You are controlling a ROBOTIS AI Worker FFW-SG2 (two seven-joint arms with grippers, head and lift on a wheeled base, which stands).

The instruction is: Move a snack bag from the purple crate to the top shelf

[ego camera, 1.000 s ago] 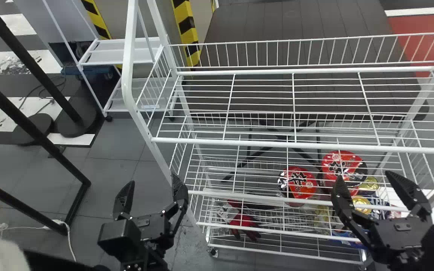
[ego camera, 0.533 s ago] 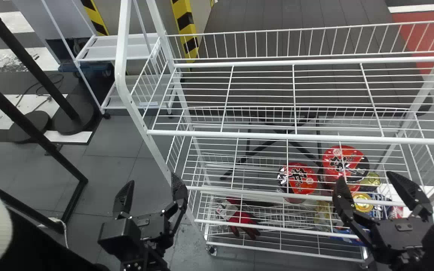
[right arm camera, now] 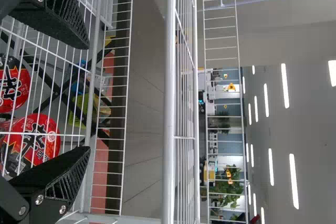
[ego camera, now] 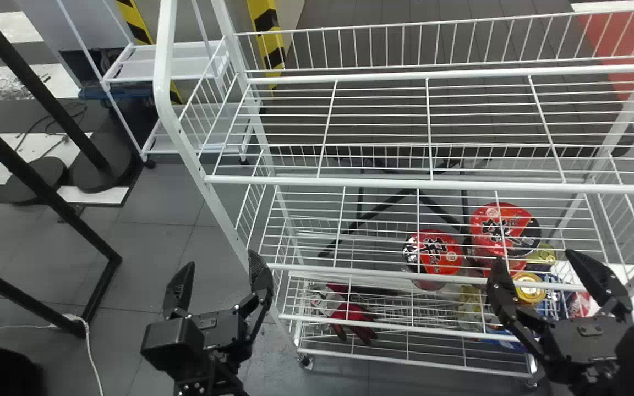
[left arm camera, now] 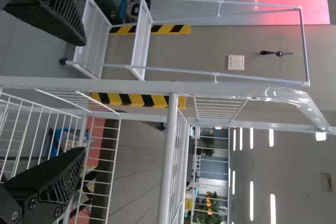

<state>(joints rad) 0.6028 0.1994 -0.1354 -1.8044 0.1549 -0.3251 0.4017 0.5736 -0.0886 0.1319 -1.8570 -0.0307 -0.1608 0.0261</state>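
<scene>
The left gripper (ego camera: 221, 264) and the right gripper (ego camera: 535, 267) are before the white rack (ego camera: 163, 55), each with its fingers spread wide and empty. The top shelf (ego camera: 350, 182) is above the red glove (ego camera: 351, 312) which the head view shows. Farther, the left wrist view gives a white wall plate (left arm camera: 235, 62), the right wrist view a long ceiling light (right arm camera: 293, 182).

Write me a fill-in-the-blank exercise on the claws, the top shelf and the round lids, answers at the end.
The left claw has its fingers ______ rather than together. The right claw is gripping ______. The wire top shelf is ______ in colour. Under it, the two round lids with dark lettering are mostly ______.

Missing words: apart; nothing; white; red.
</scene>
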